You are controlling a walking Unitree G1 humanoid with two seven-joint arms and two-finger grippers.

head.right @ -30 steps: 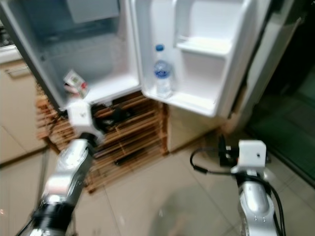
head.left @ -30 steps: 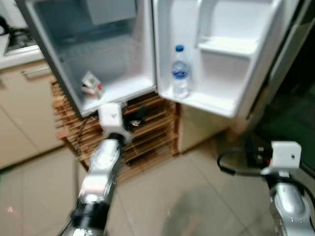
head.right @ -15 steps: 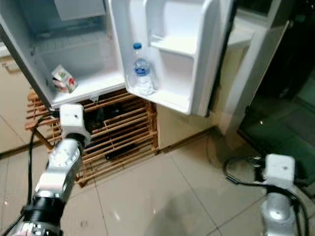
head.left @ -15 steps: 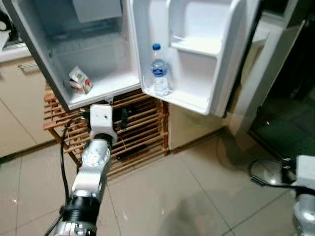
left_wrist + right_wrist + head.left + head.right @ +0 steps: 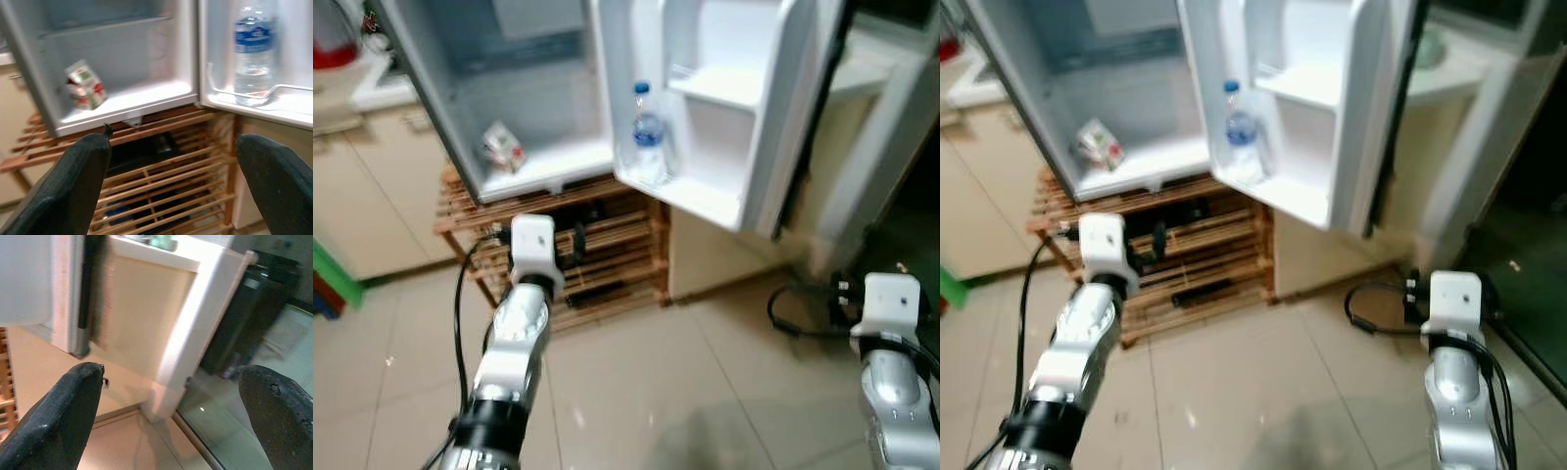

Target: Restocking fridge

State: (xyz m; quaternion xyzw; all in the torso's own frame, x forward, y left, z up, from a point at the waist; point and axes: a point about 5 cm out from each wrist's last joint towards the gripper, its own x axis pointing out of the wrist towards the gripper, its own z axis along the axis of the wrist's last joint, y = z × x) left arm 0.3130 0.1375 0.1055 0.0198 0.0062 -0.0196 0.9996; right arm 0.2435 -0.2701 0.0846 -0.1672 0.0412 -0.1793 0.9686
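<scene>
A small white fridge stands open on a wooden slatted rack. A water bottle with a blue cap and label stands upright in the lower shelf of the open door. A small red, green and white carton lies tilted on the fridge floor. My left arm reaches toward the rack. The left gripper is open and bare, below the fridge's front edge. My right arm is low on the right. The right gripper is open and points past the door's edge.
Beige cabinets stand to the left of the fridge. A white pillar and a dark glass panel are on the right. A black cable loops by my right wrist. Pale floor tiles spread out in front.
The whole picture has shifted as the camera moved. My right wrist is still low in view. The bottle and the carton sit as before.
</scene>
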